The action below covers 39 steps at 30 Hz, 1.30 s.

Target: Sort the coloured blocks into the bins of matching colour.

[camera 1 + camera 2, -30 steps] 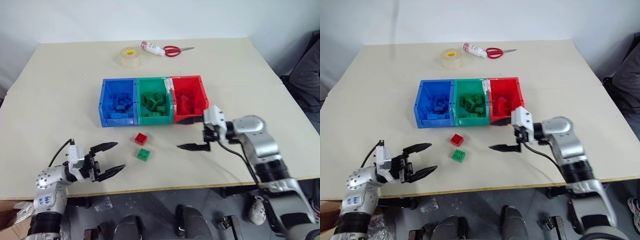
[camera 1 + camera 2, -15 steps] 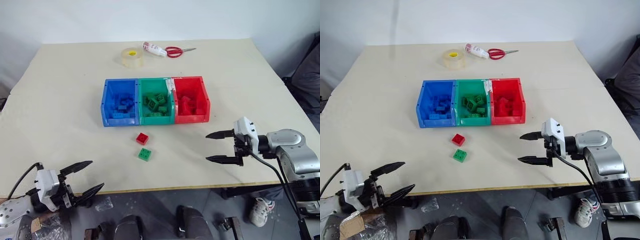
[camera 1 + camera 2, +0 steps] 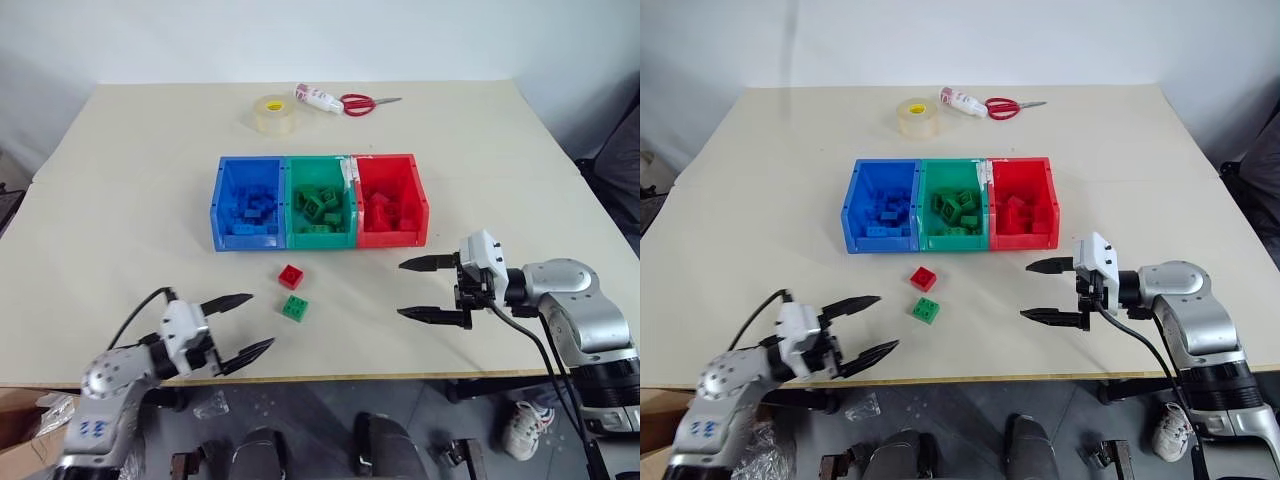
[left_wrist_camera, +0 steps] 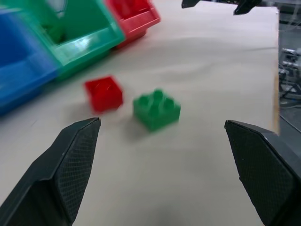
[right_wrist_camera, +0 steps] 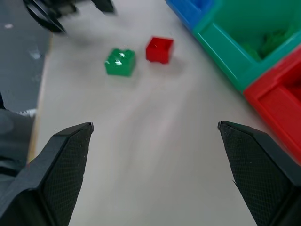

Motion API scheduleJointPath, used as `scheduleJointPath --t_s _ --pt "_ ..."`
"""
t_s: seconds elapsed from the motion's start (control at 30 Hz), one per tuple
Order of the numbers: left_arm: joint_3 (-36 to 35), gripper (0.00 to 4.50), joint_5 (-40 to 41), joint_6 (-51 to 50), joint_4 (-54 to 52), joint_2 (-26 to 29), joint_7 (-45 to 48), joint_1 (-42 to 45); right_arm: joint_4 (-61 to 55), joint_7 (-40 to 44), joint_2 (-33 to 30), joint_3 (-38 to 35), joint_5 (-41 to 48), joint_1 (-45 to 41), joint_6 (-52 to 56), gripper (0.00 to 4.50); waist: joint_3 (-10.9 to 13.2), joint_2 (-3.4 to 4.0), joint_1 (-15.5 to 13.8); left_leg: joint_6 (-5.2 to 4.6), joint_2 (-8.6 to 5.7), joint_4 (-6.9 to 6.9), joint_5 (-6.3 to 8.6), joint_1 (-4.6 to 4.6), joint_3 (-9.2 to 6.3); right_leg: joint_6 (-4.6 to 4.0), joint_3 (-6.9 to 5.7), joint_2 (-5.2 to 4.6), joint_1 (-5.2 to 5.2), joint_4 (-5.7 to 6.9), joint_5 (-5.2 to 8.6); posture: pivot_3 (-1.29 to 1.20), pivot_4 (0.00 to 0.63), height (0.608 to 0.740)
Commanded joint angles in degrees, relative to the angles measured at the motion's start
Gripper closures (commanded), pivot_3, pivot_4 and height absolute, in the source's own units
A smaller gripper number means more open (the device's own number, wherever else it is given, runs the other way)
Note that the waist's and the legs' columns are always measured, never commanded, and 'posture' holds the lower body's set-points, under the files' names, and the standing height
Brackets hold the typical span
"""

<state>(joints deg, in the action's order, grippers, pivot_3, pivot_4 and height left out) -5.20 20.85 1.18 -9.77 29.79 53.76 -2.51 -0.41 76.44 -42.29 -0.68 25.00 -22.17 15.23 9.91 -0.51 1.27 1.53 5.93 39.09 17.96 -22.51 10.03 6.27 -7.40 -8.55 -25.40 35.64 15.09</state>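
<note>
Both the left gripper [image 3: 240,328] and the right gripper [image 3: 420,290] gape wide and empty near the tabletop's front edge, flanking the red block [image 3: 290,276] and green block [image 3: 294,308] lying close together before the bins [image 3: 320,242], so a careless pinch could nudge the neighbour.

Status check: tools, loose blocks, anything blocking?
Left tool and right tool open, empty. Red block, green block loose before bins. Nothing blocking.

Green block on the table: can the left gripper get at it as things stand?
Probably yes. The left gripper is open and aimed toward the green block, bare table between; the red block sits apart behind it.
</note>
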Motion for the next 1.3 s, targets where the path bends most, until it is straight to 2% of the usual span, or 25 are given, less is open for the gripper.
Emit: scheduleJointPath --t_s 0.03,0.33,0.43,0.63,0.87,1.0,1.2,1.3 --pt "2.76 0.00 -3.24 0.81 2.30 -0.67 -1.42 2.38 -3.94 -0.45 -1.13 -3.25 2.97 1.38 0.57 0.06 0.00 0.00 0.28 0.00 0.00 0.00 0.00 0.00 0.01 0.00 0.00 0.00 0.00 -0.01 0.00 0.00 0.150 0.740" --pt "9.83 0.00 -9.81 2.00 11.09 -3.50 -3.18 10.66 -10.16 -4.99 -2.21 -7.03 3.91 7.63 2.11 0.06 -0.01 0.00 -0.10 0.00 0.00 0.03 0.00 0.04 0.01 0.00 0.02 -0.01 0.02 -0.05 0.00 0.00 0.150 0.740" --pt "11.16 0.61 -10.96 2.02 13.06 -3.97 -3.32 12.75 -11.61 -6.49 -2.45 -8.16 4.15 9.14 2.33 0.00 -0.01 0.00 -0.72 -0.02 -0.01 0.04 0.01 0.11 0.00 0.00 0.03 -0.01 0.11 -0.06 0.00 0.00 0.150 0.740" --pt "12.32 2.38 -10.58 2.53 14.76 -4.50 -1.92 15.20 -13.84 -8.27 -2.92 -9.75 4.73 11.74 2.59 0.00 -0.01 0.00 -1.50 -0.04 -0.02 0.07 0.02 0.21 -0.04 0.01 0.01 -0.01 0.29 -0.11 -0.01 0.00 0.150 0.740" --pt "12.16 2.40 -9.39 2.58 14.98 -5.80 -1.85 20.65 -15.41 -10.01 -3.34 -11.65 5.14 13.80 2.57 0.00 0.00 -0.01 -1.54 -0.05 -0.02 0.10 0.02 0.20 -0.07 0.02 -0.02 -0.01 0.31 -0.11 -0.01 0.00 0.150 0.740" --pt "10.57 2.40 -9.34 -1.32 16.72 -8.73 -6.77 28.09 -16.10 -11.36 -3.26 -12.54 5.14 15.03 2.23 0.00 0.01 -0.02 -1.65 -0.05 -0.03 0.10 0.02 0.18 -0.07 0.04 -0.02 -0.01 0.31 -0.12 -0.02 0.00 0.150 0.740" --pt "9.28 2.40 -10.73 -0.11 29.57 -12.47 -10.94 42.95 -18.78 -13.97 -2.21 -13.28 5.59 17.37 2.35 0.00 0.02 -0.05 -1.77 -0.05 -0.05 0.11 0.00 0.19 -0.09 0.07 -0.04 0.00 0.36 -0.12 -0.03 0.00 0.150 0.740" --pt "9.30 2.40 -12.70 3.08 40.97 -14.60 -12.55 51.54 -19.78 -15.36 -1.85 -13.55 5.72 18.54 2.17 0.00 0.05 -0.11 -1.90 -0.06 -0.07 0.10 0.00 0.19 -0.09 0.10 -0.06 0.00 0.41 -0.15 -0.05 0.00 0.150 0.740"
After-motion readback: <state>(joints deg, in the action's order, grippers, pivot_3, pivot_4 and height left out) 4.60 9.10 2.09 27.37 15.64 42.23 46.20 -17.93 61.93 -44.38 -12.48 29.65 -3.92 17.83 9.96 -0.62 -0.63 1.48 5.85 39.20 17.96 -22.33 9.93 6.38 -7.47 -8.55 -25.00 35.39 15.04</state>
